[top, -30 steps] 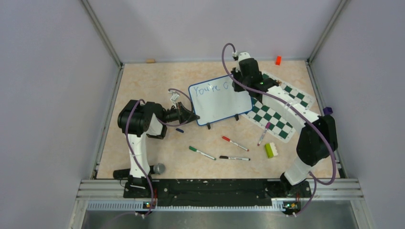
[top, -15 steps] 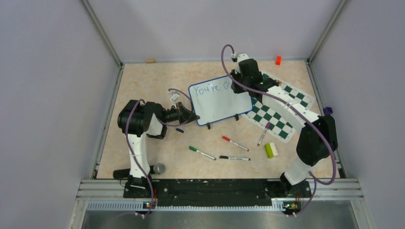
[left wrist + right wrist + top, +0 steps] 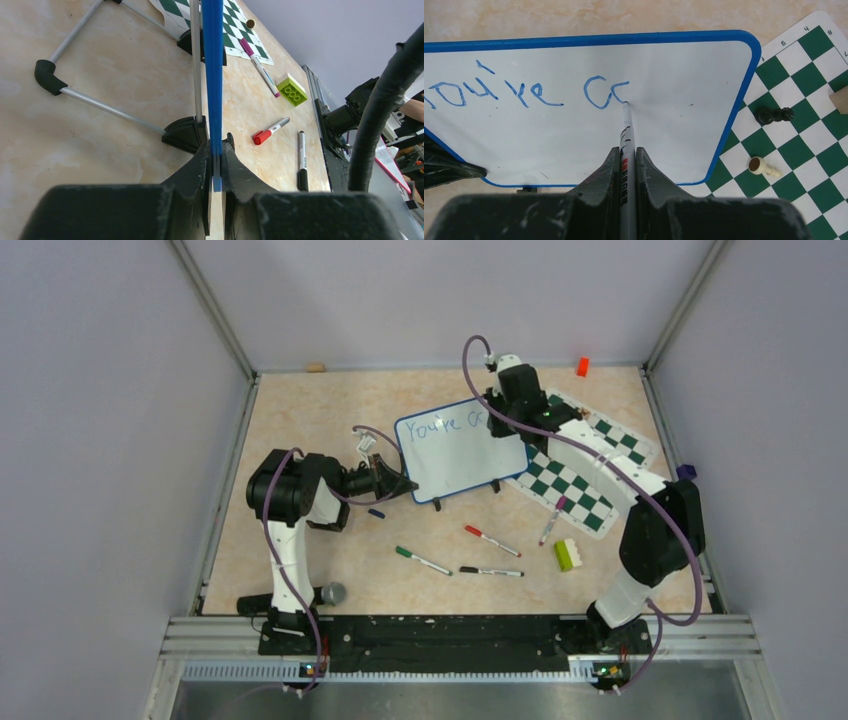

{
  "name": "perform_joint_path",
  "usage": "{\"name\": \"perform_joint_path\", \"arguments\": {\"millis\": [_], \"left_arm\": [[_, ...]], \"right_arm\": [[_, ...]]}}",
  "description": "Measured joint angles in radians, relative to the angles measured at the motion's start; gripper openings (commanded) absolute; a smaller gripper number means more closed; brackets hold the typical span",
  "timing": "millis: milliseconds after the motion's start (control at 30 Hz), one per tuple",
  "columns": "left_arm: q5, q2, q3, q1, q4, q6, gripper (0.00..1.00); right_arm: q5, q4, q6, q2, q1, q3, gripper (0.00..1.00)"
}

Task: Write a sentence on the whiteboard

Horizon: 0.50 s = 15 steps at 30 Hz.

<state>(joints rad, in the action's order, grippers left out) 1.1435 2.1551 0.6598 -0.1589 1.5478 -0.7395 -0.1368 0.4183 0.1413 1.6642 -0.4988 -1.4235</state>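
1. Left gripper (image 3: 216,152) jaws clamped on whiteboard (image 3: 460,455) edge, steadying it mid-table beside chess mat (image 3: 565,490).
2. Right gripper (image 3: 626,154) jaws clamped on marker (image 3: 625,125); tip seemingly touching board, sentence (image 3: 524,92) unfinished at "You're c".

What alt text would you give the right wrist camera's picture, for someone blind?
The right gripper clamps a marker whose tip touches the whiteboard at the end of blue handwriting reading "You're c" plus a half-formed letter. To the right lies a chess mat with a black piece and a pale piece.
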Motion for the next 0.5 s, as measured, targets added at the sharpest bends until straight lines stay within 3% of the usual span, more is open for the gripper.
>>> {"name": "perform_joint_path", "arguments": {"millis": [500], "left_arm": [[0.005, 0.0, 0.0, 0.0, 0.0, 0.0, 0.05]], "right_arm": [[-0.027, -0.008, 0.0, 0.017, 0.0, -0.037, 0.0]]}}
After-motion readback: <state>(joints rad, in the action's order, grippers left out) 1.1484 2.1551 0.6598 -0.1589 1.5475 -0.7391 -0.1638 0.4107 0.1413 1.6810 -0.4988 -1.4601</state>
